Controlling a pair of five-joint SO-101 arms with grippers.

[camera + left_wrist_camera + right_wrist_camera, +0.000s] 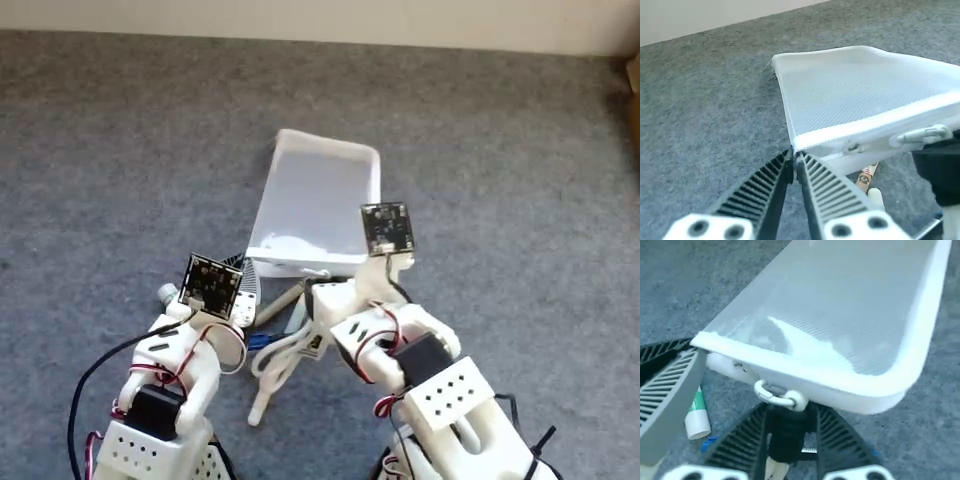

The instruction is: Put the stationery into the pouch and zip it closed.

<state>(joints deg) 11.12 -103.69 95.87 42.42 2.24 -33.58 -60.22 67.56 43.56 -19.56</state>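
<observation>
We look down on a grey, coarse-piled carpet surface (110, 150) that runs under both arms, with a pale strip of wall (300, 18) along its far edge. On it, just ahead of the arms, the white translucent mesh zip pouch (315, 195) lies with its zip edge lifted and turned toward them. The left gripper (794, 164) has its jaws pinched tight on the pouch's near corner, at the end of the zip. The right gripper (787, 415) sits just beneath the zip's white ring pull (774, 396), its jaws closed on the zip pull. A green-and-white cylindrical stick (696, 412) lies on the carpet outside the pouch, between the two grippers. A beige printed pencil (866, 176) lies near the zip edge.
</observation>
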